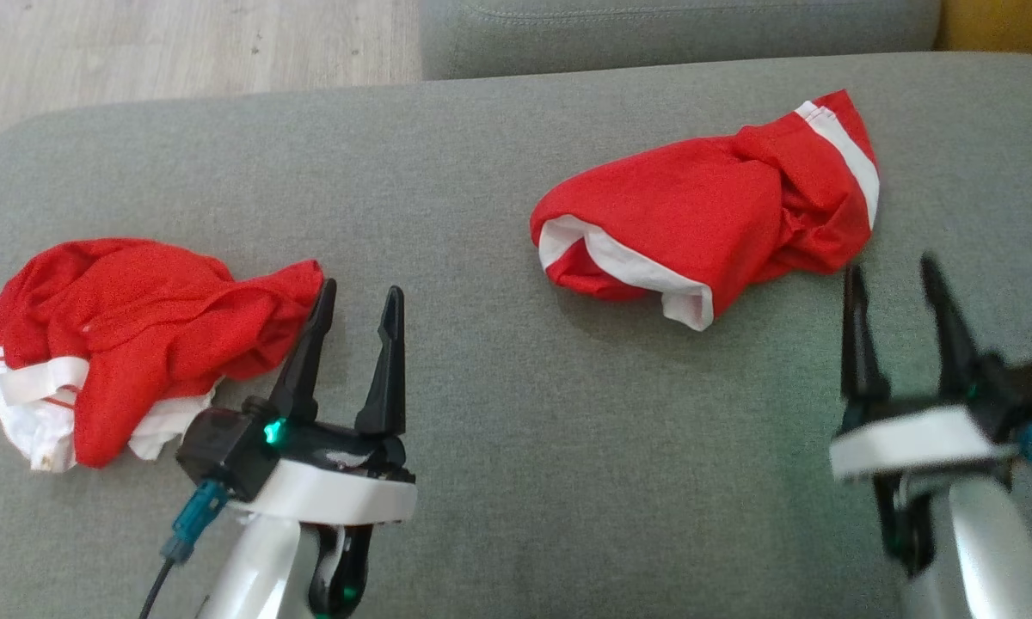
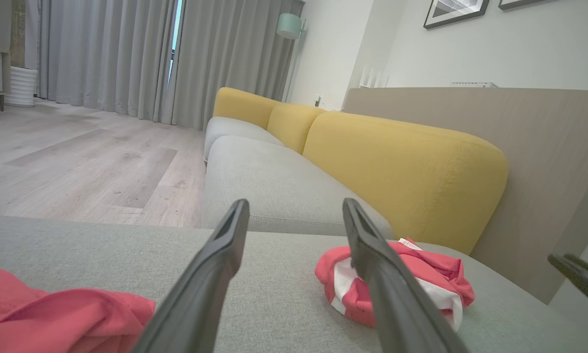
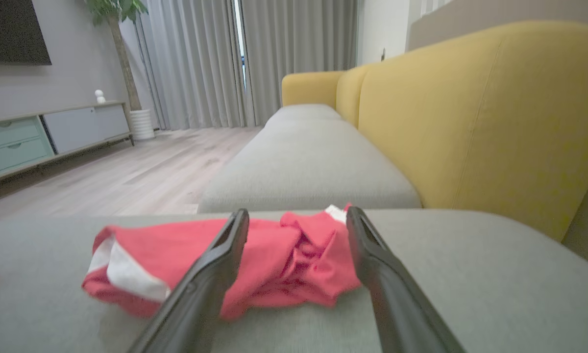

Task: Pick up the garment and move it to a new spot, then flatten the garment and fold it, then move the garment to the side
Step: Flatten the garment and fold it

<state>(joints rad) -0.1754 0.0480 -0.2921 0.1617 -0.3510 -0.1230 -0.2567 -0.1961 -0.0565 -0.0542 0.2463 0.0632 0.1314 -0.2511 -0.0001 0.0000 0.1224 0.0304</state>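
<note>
Two crumpled red garments with white trim lie on the grey cushion (image 1: 482,387). One garment (image 1: 705,219) rests at the upper right, seen also as a bundle (image 3: 255,260) just beyond my right fingers and as a smaller heap (image 2: 421,279) in the left wrist view. The other garment (image 1: 120,344) lies at the left, its edge (image 2: 59,318) low in the left wrist view. My left gripper (image 1: 357,297) stands open beside the left garment's right edge, holding nothing. My right gripper (image 1: 890,271) is open just short of the right garment, nothing between its fingers.
A second grey seat cushion (image 1: 679,30) lies beyond the one I work on, with a yellow backrest (image 3: 480,113) along the right. Wooden floor (image 1: 181,47) shows past the cushion's far left edge. A low cabinet (image 3: 39,137) and curtains (image 3: 255,59) stand far off.
</note>
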